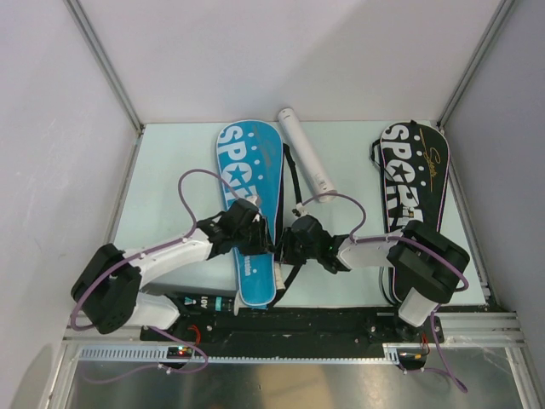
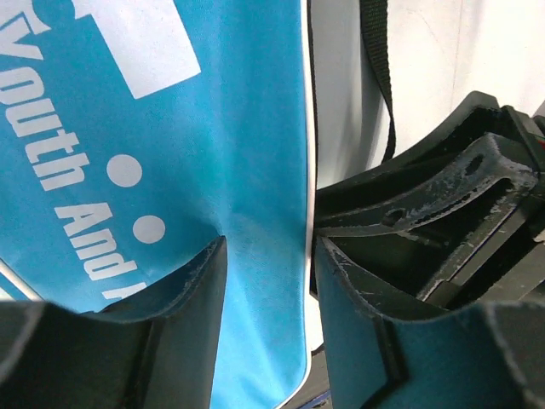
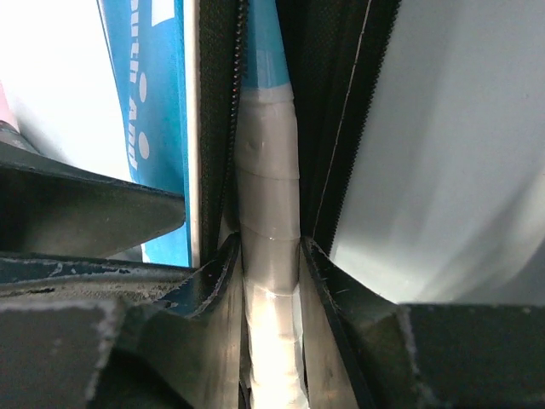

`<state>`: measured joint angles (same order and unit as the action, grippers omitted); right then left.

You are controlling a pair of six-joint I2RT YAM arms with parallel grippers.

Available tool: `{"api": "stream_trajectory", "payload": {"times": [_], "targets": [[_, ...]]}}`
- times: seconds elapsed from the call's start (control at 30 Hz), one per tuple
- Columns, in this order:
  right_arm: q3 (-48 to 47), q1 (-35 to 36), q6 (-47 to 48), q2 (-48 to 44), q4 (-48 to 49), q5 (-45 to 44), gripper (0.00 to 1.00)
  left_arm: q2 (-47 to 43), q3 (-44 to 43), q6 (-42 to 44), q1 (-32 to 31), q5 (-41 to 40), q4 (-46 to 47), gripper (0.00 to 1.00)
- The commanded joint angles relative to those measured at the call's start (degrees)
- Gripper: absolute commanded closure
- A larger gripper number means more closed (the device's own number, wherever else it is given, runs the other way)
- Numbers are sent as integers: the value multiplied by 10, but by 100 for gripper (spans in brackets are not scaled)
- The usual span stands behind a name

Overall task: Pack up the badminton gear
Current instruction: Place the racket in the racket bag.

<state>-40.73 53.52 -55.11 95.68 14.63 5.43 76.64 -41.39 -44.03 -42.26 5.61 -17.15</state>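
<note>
Looking down from the top camera, I see the blue cover [image 1: 251, 183] lying lengthwise in the middle of the frame on the table [image 1: 170, 170], narrow end toward the bottom. A white tube [image 1: 306, 152] lies slanted just beside its upper right edge, and the black cover [image 1: 415, 175] sits at the right of the frame, well apart from the blue one.

My left tool [image 2: 266, 256] is over the blue cover's right edge. In its wrist view the fingers stand moderately apart, with the white-piped border of the cover running between them and nothing pinched. A black strap [image 2: 379, 68] trails at the upper right of that view.

My right tool [image 3: 271, 256] meets the same cover from the right. Its fingers are narrow and press on both sides of the white-wrapped racket handle [image 3: 269, 170], which pokes out through the cover's open zip [image 3: 223, 128] toward the bottom of the frame.
</note>
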Motion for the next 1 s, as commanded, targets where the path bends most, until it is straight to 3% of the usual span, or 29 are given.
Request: {"api": "stream_trajectory", "payload": {"times": [0.0,0.13,0.27,0.33,0.4,0.47,0.63,0.83,0.97], "targets": [[13,-1,-7,-12,67,1,74,18,-29,-4,-10,-23,5,52],[40,-1,1,-18,86,14,70,38,-40,6,-13,-25,4,53],[64,0,3,-25,108,23,68,58,-55,19,-14,-12,5,62],[70,0,7,-24,122,36,69,62,-60,23,-14,-4,5,76],[75,-4,8,-18,145,63,61,55,-60,23,-14,-1,5,92],[85,-7,4,-15,169,88,52,41,-55,19,-14,-3,5,98],[121,-20,12,-50,168,115,46,6,-40,12,-14,-7,3,100],[147,-13,6,-75,150,107,52,-7,-35,4,-15,-1,3,100],[150,-3,-16,-38,201,117,60,-13,-32,-7,-14,8,3,100]]}}
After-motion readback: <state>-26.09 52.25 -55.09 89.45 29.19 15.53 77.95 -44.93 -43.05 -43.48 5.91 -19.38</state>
